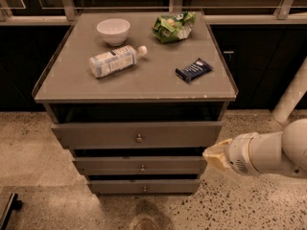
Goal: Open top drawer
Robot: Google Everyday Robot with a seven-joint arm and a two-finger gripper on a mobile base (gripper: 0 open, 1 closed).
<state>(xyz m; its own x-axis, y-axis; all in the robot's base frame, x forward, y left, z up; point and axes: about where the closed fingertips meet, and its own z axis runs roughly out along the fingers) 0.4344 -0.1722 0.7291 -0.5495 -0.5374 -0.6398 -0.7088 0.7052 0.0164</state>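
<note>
The top drawer is the widest grey front of three, with a small round metal knob at its centre. A dark gap shows between it and the cabinet top. The mid-sized drawer and the narrowest drawer sit below it. My gripper, a pale yellowish tip on a white arm, is low on the right, just beside the right end of the drawers, level with the gap between the top and middle fronts. It holds nothing that I can see.
On the cabinet top lie a white bowl, a plastic bottle on its side, a green snack bag and a dark blue bar. A white post stands at the right. A black object is at the bottom left.
</note>
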